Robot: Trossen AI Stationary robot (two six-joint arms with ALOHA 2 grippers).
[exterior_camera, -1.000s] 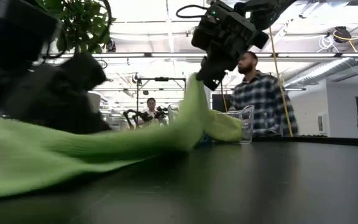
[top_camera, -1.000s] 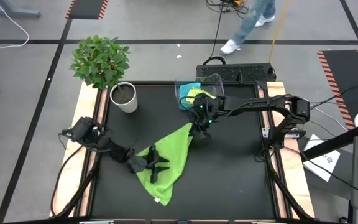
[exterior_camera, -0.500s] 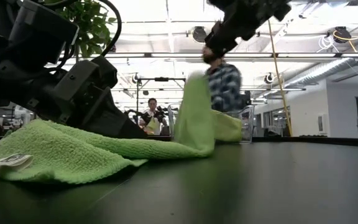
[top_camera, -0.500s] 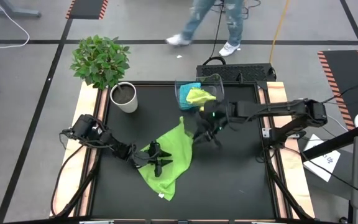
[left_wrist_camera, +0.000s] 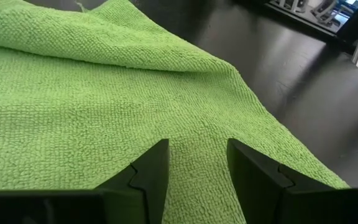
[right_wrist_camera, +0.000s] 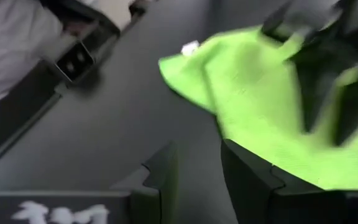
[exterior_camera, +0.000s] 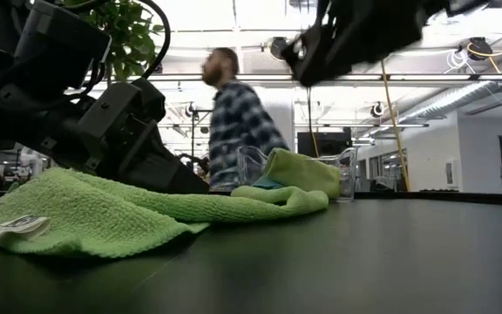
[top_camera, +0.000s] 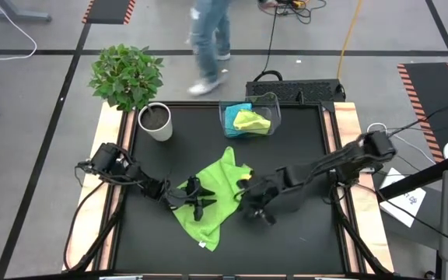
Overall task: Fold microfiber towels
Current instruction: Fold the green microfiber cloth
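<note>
Currently lime-green towel (top_camera: pixel 212 194) lies rumpled at worktop (top_camera: pixel 302 148) centre, partly doubled over. Left pincer (top_camera: pixel 201 204) presses on its 7 o'clock part, jaws parted, nothing pinched. Right pincer (top_camera: pixel 253 204) hangs above worktop at towel's 3 o'clock edge, jaws apart, empty. Second green towel (top_camera: pixel 252 120) and turquoise towel (top_camera: pixel 238 110) sit in clear bin (top_camera: pixel 274 111) at 12 o'clock.
</note>
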